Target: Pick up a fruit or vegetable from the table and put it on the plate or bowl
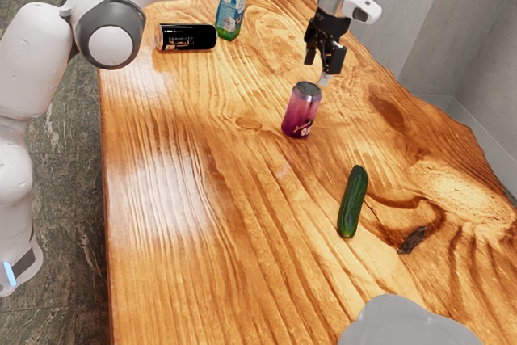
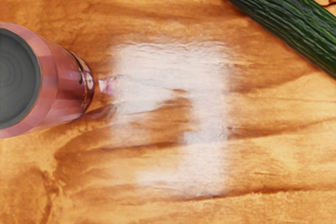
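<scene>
A long dark green cucumber (image 1: 352, 201) lies flat on the glossy wooden table (image 1: 202, 224). Near it, at the table's edge, the visible part of a pale grey plate (image 1: 408, 322) is bare. The black two-finger gripper (image 1: 322, 66) hangs well apart from the cucumber, jaws parted, gripping nothing, just above an upright pink metal can (image 1: 301, 110).

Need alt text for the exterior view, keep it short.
A Franka arm's open gripper hangs near an upright pink can on a wooden table. A cucumber lies nearer the camera, with a pale plate at the bottom edge.
</scene>
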Robot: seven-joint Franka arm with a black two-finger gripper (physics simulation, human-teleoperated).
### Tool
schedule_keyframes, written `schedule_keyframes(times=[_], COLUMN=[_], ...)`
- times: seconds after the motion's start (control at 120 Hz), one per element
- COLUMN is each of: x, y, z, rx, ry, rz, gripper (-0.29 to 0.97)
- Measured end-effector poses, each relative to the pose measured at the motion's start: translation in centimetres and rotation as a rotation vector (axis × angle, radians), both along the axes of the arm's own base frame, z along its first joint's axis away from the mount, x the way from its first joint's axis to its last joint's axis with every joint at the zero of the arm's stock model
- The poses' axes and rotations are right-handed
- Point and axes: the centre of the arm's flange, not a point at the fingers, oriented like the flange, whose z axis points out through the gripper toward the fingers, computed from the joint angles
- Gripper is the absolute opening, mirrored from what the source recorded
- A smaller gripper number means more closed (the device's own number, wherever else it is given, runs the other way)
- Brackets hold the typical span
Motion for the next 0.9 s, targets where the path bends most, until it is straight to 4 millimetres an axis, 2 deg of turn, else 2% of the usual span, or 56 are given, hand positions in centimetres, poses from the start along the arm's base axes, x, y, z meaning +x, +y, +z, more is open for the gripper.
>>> schedule_keyframes(times=[0.2, 0.267, 0.317, 0.35, 0.408, 0.508, 0.567, 0.617, 0.708, 0.783, 0.9], x=[0.1, -0.3, -1.0, -1.2, -0.6, 0.9, 1.3, 1.7, 2.0, 2.2, 2.1], y=[0.1, 1.3, -1.1, -2.9, -4.6, -5.1, -5.3, -6.5, -10.0, -11.7, -13.2], z=[-0.2, 0.2, 2.1, 2.7, 1.6, -2.8, -4.1, -5.1, -5.1, -4.7, -4.3], rx=[-0.008, -0.022, -0.031, -0.036, -0.046, -0.031, -0.022, -0.008, 0.023, 0.032, -0.028], ry=[0.004, -0.002, -0.033, -0.042, -0.025, 0.04, 0.052, 0.053, 0.015, -0.022, -0.053], rz=[-0.002, 0.021, -0.025, -0.06, -0.107, -0.179, -0.24, -0.322, -0.5, -0.602, -0.575], gripper=[0.68, 0.68, 0.68, 0.68, 0.68, 0.68, 0.68, 0.68, 0.68, 0.68, 0.68])
